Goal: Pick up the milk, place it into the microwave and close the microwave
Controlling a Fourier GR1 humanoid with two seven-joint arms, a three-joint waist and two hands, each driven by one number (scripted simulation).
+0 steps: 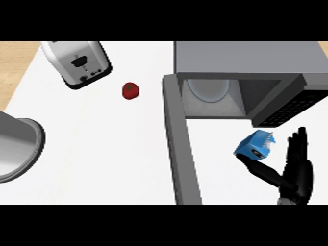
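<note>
The milk [254,146] is a small blue carton, lying tilted on the white counter just in front of the open microwave [251,62]. My right hand [296,169] stands right of the carton with its fingers straight and pointing away from me. Its thumb [261,171] stretches left and reaches the carton's lower edge; whether it touches I cannot tell. The microwave's door [178,144] is swung wide open, running down the view left of the carton. Inside the cavity a round glass plate [209,89] shows. My left hand shows nowhere.
A silver toaster [78,62] sits at the back left, with a small red fruit [130,90] beside it. A large steel pot [8,144] lies at the left edge. The wooden floor [3,62] shows beyond the counter's left side.
</note>
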